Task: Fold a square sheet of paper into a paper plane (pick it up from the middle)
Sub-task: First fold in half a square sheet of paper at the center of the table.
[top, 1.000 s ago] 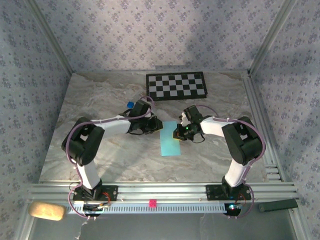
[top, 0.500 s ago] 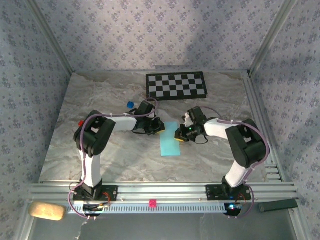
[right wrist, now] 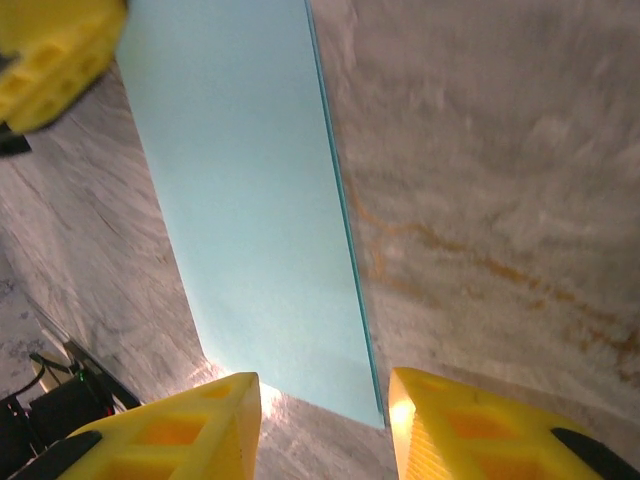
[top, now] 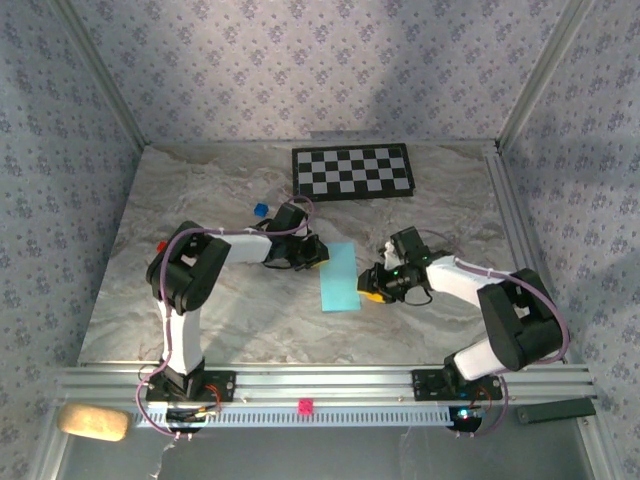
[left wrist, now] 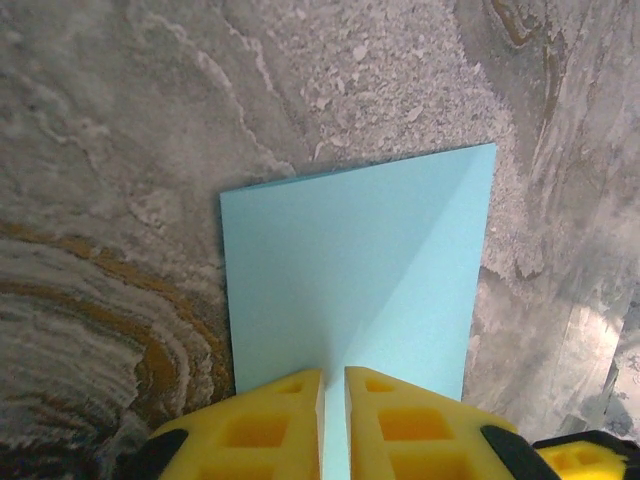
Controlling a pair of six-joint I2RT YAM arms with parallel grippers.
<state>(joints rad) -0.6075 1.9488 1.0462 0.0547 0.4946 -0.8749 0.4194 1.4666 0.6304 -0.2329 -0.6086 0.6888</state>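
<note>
Light-blue paper [top: 340,277], folded into a long rectangle, is lying flat at the middle of the marble table [top: 200,200], nearer the arms than the checkerboard [top: 352,171]. The left gripper [top: 316,254] is resting on the paper near its far end. In the left wrist view its yellow fingers [left wrist: 260,420] are standing almost together with the sheet running under them. The right gripper [top: 370,290] is standing just beside the paper's right edge, jaws spread apart and gripping nothing.
</note>
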